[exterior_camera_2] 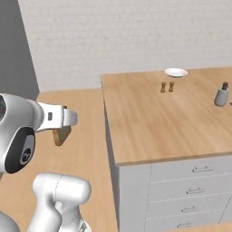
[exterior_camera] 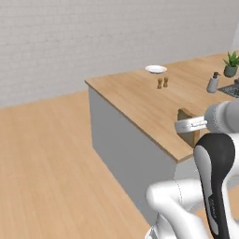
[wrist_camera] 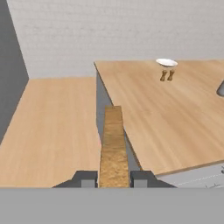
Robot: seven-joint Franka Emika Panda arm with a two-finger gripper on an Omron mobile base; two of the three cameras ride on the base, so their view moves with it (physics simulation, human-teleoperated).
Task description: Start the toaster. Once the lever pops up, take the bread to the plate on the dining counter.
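My gripper (wrist_camera: 113, 178) is shut on the bread (wrist_camera: 113, 140), a golden-brown slice seen edge-on between the two dark fingertips. From the left base view the bread (exterior_camera: 189, 130) hangs at the gripper (exterior_camera: 185, 125) over the near edge of the dining counter (exterior_camera: 140, 100). The right base view puts the bread (exterior_camera_2: 60, 134) under the gripper (exterior_camera_2: 68, 119), left of the counter (exterior_camera_2: 154, 122) and above the floor. The white plate (exterior_camera: 156, 69) (exterior_camera_2: 176, 72) (wrist_camera: 166, 62) lies near the counter's far edge, well away from the gripper. The toaster is out of view.
Two small brown shakers (exterior_camera: 162, 83) (exterior_camera_2: 167, 86) (wrist_camera: 166, 75) stand just in front of the plate. A grey soap dispenser (exterior_camera: 213, 82) (exterior_camera_2: 221, 94) and a potted plant (exterior_camera: 230, 63) are farther right. Grey drawers (exterior_camera_2: 195, 190) face me. Open wooden floor (wrist_camera: 52, 127) lies left.
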